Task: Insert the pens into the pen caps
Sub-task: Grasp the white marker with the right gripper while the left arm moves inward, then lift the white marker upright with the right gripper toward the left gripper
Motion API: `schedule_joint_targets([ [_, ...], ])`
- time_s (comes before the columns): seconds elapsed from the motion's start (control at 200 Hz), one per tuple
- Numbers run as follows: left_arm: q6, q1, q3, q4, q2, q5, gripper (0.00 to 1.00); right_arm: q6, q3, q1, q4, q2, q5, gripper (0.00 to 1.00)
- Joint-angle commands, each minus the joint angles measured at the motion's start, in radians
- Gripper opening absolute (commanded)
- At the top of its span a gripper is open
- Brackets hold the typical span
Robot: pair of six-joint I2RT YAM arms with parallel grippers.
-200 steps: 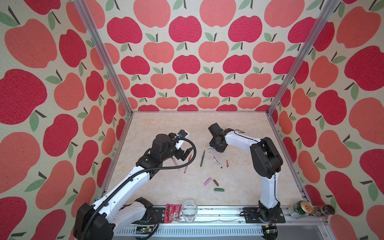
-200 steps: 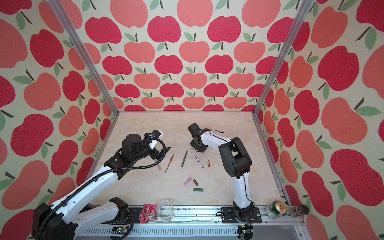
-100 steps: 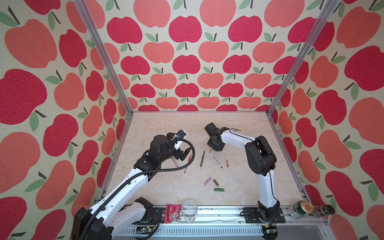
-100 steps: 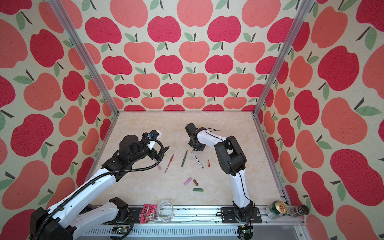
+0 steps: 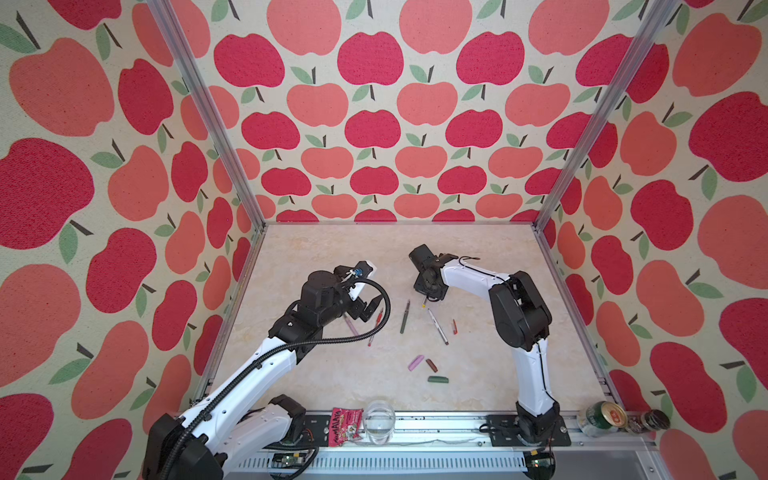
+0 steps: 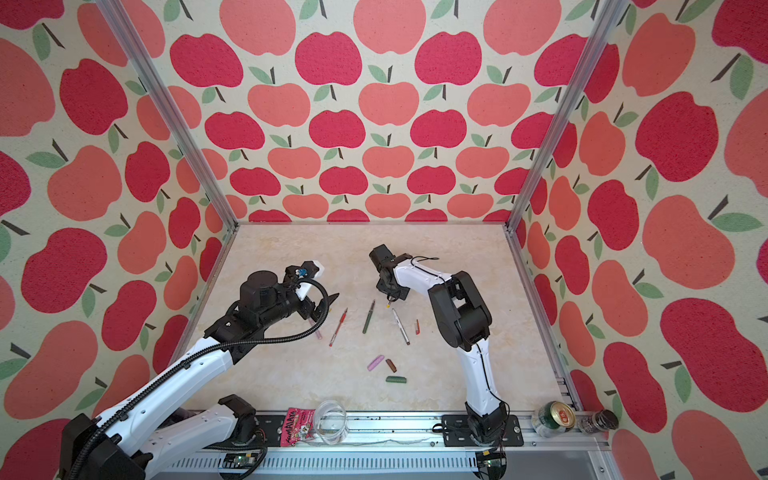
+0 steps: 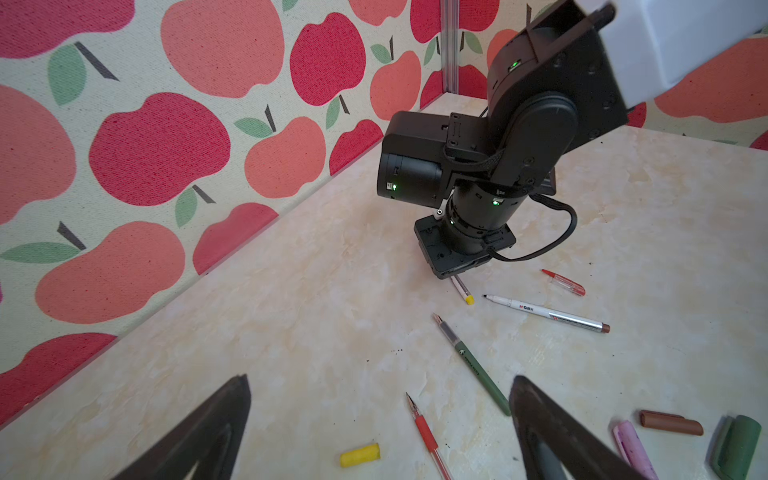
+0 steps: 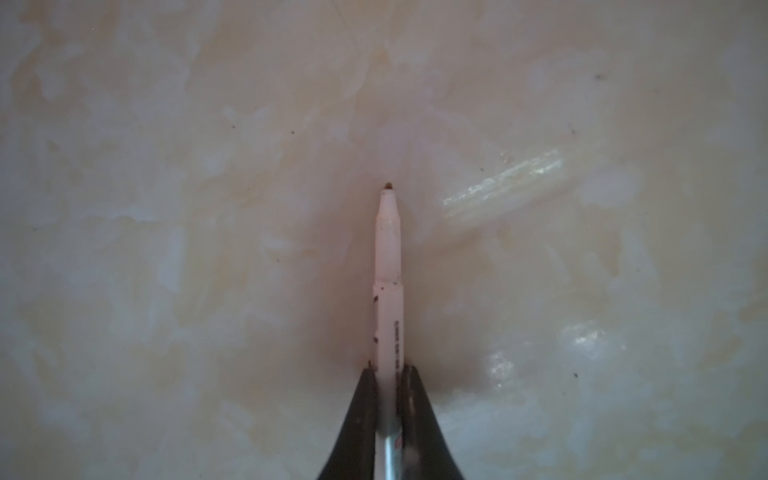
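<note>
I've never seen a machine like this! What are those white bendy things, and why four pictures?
They are robot arms, a left arm and a right arm, fixed beside a table. Each ends in a gripper, like pinching fingers. Two pictures look down from above; two come from cameras on the arms' wrists. On the table lie a red pen, a dark green pen, a white pen and a short yellow cap, among others. The right gripper is shut on a yellow-ended pen. The left gripper is open and holds nothing.
</note>
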Motion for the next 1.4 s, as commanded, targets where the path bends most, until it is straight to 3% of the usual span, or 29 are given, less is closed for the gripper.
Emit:
schedule_joint_targets([
  [0.0,-0.019,-0.004,-0.002,0.02,0.012,0.002,0.99,-0.045,-0.054,-0.018,0.086,0.037,-0.074,0.06],
  [0.295,-0.107,-0.006,0.025,0.003,0.038,0.029,0.99,-0.178,-0.171,-0.03,0.374,-0.107,-0.2,0.04],
  [0.66,-0.289,0.033,0.069,-0.004,0.125,0.128,0.99,-0.246,-0.218,-0.039,0.406,-0.17,-0.279,0.05],
  [0.75,-0.383,0.083,0.08,0.004,0.152,0.218,0.99,-0.259,-0.224,-0.045,0.418,-0.179,-0.294,0.05],
  [0.916,-0.621,0.234,0.1,0.076,0.246,0.517,0.99,-0.298,-0.255,-0.054,0.479,-0.229,-0.372,0.05],
  [1.021,-0.736,0.273,0.108,0.152,0.307,0.659,1.0,-0.325,-0.283,-0.058,0.527,-0.276,-0.434,0.05],
  [1.266,-0.861,0.268,0.129,0.255,0.4,0.807,0.97,-0.331,-0.332,-0.057,0.614,-0.39,-0.583,0.06],
  [1.396,-0.862,0.231,0.139,0.269,0.427,0.82,0.96,-0.3,-0.346,-0.054,0.649,-0.437,-0.637,0.06],
])
